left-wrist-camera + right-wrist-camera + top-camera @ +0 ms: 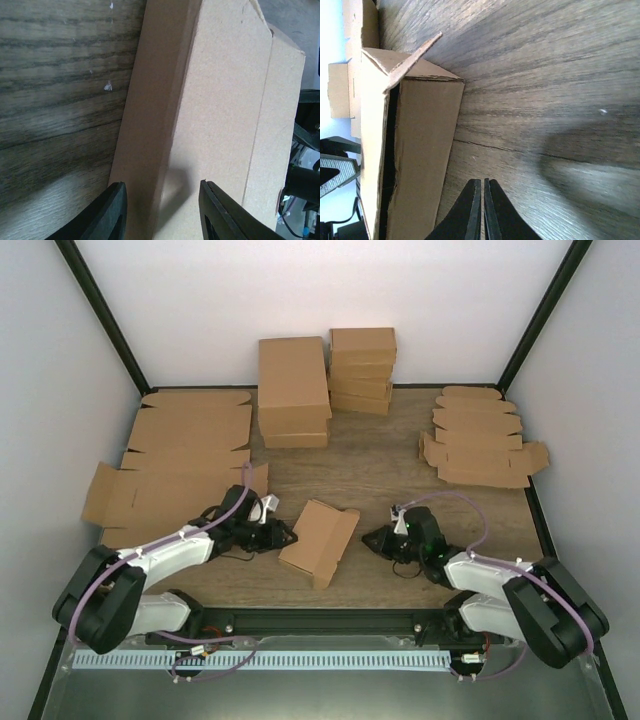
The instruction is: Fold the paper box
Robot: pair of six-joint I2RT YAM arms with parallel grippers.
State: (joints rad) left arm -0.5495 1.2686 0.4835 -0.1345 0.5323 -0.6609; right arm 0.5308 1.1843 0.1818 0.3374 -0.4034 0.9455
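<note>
paper box (318, 538): lay btwn both grippers.
left gripper (161, 187): fingers apart, astride its edge; contact unclear.
right gripper (483, 184): closed, just beside it.

At the back, stacked folded boxes (294, 390) — flat blanks (190, 455) either side.

Your top cam: bright, even, soft light from above, walls (300, 290) near washed out, only faint shadows on bench (380, 455). Left wrist: left claw (161, 184) throws dark soft shadow on paper box (225, 100). Right wrist: pale glare band on bench, smudgy shadow beside right claw (482, 182), left edge blown white.
</note>
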